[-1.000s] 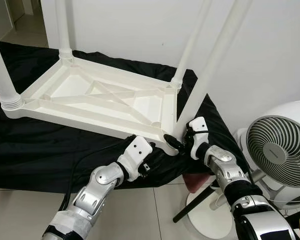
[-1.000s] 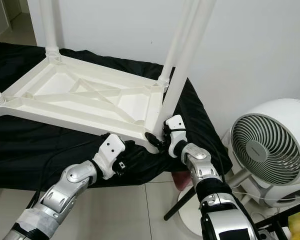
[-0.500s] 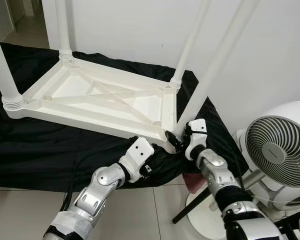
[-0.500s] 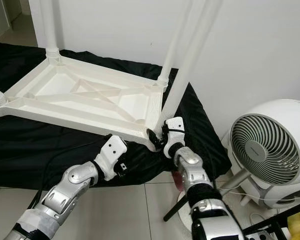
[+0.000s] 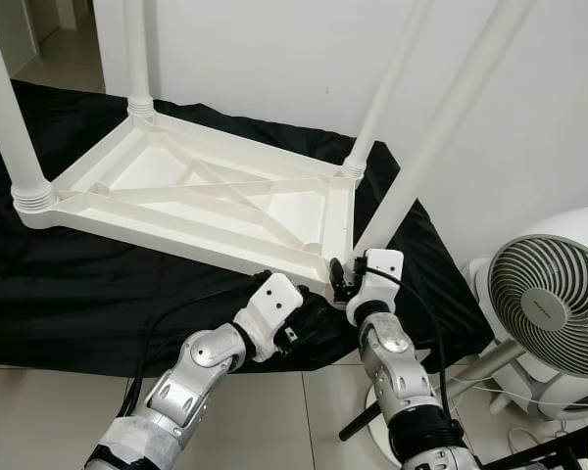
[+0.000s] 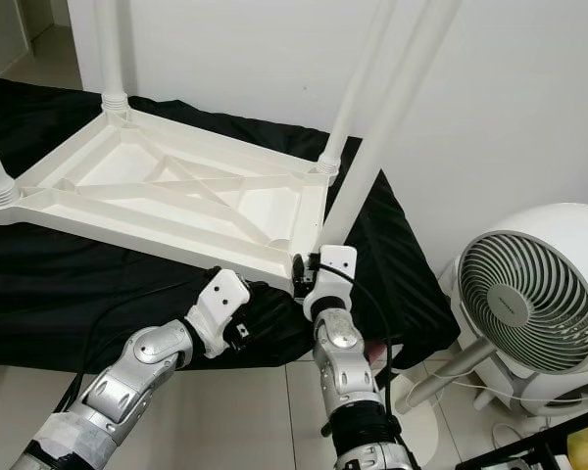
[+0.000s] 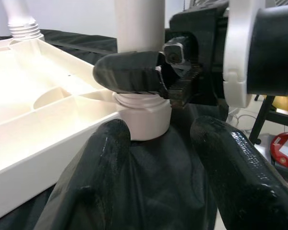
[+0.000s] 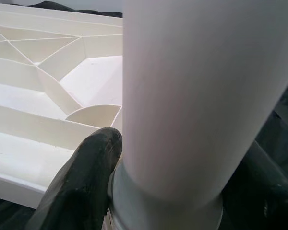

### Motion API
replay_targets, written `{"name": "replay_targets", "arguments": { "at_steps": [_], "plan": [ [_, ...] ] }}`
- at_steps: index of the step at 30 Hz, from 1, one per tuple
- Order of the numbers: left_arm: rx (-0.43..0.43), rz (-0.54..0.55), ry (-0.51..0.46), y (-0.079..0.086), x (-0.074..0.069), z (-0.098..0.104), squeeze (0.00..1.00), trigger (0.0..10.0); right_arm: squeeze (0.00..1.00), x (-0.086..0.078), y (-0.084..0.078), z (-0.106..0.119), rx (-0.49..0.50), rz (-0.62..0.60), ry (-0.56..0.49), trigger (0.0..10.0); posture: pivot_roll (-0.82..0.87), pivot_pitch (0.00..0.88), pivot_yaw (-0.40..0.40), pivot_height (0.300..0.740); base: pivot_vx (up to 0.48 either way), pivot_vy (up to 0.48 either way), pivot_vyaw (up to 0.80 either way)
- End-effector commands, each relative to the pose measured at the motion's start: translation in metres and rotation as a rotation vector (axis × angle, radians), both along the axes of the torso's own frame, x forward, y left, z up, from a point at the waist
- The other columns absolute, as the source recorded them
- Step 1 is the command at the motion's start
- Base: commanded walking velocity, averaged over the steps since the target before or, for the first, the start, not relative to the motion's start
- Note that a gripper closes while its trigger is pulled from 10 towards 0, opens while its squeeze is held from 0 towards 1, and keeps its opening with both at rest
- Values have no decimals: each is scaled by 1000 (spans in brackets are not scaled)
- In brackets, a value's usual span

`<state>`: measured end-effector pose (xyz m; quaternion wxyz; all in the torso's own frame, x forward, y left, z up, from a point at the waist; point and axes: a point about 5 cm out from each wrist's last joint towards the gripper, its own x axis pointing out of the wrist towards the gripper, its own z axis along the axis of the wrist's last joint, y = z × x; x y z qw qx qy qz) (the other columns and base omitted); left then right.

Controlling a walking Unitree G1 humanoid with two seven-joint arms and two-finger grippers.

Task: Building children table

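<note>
White wall (image 5: 274, 59) stands behind a black cloth (image 5: 78, 284) spread over a low surface, and a white fan (image 5: 559, 294) sits on the tiled floor (image 5: 39, 411) to the robot's right. On the cloth lies the white plastic table top (image 5: 206, 201), upside down, with its ribs showing. Three legs (image 5: 10, 117) already stand up from its other corners.

Compared with a second ago, the right arm has swung in closer to the body and now points more straight up at the near right corner. The fourth leg (image 5: 441, 127) leans a bit further to the right in its socket (image 7: 144, 117) than before. The left arm has hardly moved.

The right gripper (image 5: 349, 284) is closed around the bottom of that fourth leg, just above the socket. One black finger (image 8: 84, 187) presses on one side of the leg and the other is on the far side.

The left gripper (image 7: 161, 143) waits just below the same corner, over the black cloth. Its two fingers (image 7: 98, 177) are spread wide apart and hold nothing.
</note>
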<state>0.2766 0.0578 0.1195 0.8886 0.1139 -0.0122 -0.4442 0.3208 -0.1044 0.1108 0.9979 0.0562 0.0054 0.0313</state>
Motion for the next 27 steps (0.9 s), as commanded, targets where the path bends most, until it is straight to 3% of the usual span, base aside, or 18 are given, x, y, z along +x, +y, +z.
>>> {"name": "replay_targets", "arguments": {
  "at_steps": [1,2,7,10,11,12,13,19,21,27],
  "plan": [
    [11,-116,20,-8,-6,0,0,10000,169,-4,-8,-14,26,-27,71,10000,102,0,-184,740,0,0,0],
    [12,-117,18,-8,-6,0,0,10000,1000,-5,-8,-14,32,-23,74,10000,102,0,-184,740,0,0,0],
    [17,-113,13,-6,-4,1,0,10000,1000,-10,-9,-4,23,-6,-2,10000,107,0,-186,740,0,0,0],
    [17,-108,10,-4,-3,2,0,10000,1000,-10,-13,-5,46,41,4,10000,109,0,-190,740,0,0,0],
    [14,-101,11,-3,-2,2,0,10000,875,-9,-16,-7,-2,79,20,10000,109,0,-191,740,0,0,0],
    [14,-101,11,-3,-2,2,0,10000,875,-9,-16,-7,-2,79,20,10000,109,0,-191,740,0,0,0],
    [9,-94,12,-2,-2,3,0,10000,0,-8,-23,-8,-21,182,26,10000,108,0,-191,740,0,0,0],
    [9,-90,12,-1,0,4,0,10000,0,-4,-29,-5,-80,301,0,10000,105,0,-190,740,0,0,0],
    [7,-92,9,-2,0,5,0,10000,0,2,-35,2,-124,419,-27,10000,107,0,-190,740,0,0,0],
    [4,-91,8,-3,1,6,0,10000,0,15,-38,10,-166,504,-41,10000,105,0,-182,740,0,0,0]
  ]
}}
